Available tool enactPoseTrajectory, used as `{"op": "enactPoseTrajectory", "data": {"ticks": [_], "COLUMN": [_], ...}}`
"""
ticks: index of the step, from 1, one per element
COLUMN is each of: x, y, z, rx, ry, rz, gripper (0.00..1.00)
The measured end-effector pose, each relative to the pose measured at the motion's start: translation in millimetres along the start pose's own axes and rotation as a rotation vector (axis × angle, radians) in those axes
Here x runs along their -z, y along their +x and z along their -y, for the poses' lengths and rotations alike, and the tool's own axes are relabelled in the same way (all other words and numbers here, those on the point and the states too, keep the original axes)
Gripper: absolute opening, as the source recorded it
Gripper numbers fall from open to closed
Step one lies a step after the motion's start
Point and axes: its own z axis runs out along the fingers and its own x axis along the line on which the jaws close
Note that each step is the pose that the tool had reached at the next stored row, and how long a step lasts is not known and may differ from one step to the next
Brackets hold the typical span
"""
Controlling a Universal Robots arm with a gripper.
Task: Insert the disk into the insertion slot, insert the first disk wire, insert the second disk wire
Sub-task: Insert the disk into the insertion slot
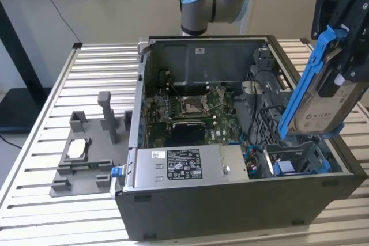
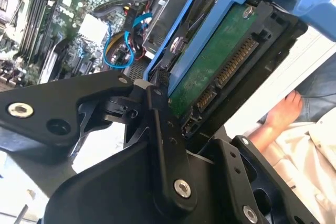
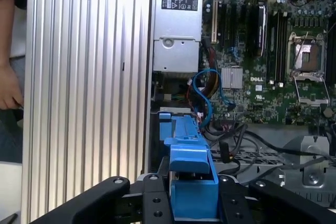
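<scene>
grips the disk (image 1: 314, 113) in the pincer (image 1: 341, 56), clamped around its blue frame. hangs tilted above the slot (image 1: 300, 162) at the near corner of the computer case (image 1: 230, 200), on the exterior view's right. not yet seated. could jam or scrape on the slot walls if lowered at this slant. might also snag the blue cables (image 3: 205, 90) just beside the slot, or slip in the hold.

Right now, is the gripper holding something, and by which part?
Yes: the gripper holds the disk, clamped across its blue carrier frame near the upper end, tilted above the open computer case.
</scene>
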Motion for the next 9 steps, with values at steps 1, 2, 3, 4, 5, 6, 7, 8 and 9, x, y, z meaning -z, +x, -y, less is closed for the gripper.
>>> {"op": "enactPoseTrajectory", "data": {"ticks": [1, 2, 3, 4, 5, 6, 7, 8, 9], "x": [-1.0, -1.9, -3.0, -4.0, -5.0, -6.0, -7.0, -8.0, -8.8], "y": [0.1, 0.1, 0.2, 0.3, 0.3, 0.3, 0.4, 0.4, 0.4], "z": [0.0, 0.1, 0.2, 0.2, 0.3, 0.3, 0.4, 0.5, 0.5], "rx": [0.000, 0.000, 0.001, 0.001, 0.001, 0.001, 0.001, 0.001, 0.001], "ry": [0.0000, 0.0000, 0.0000, 0.0000, 0.0000, 0.0000, 0.0000, 0.0001, 0.0000], "rz": [0.0000, -0.0001, -0.0001, 0.0000, 0.0000, 0.0000, 0.0001, 0.0001, -0.0001], "gripper": [0.33, 0.33, 0.33, 0.33, 0.33, 0.33, 0.33, 0.33, 0.33]}}
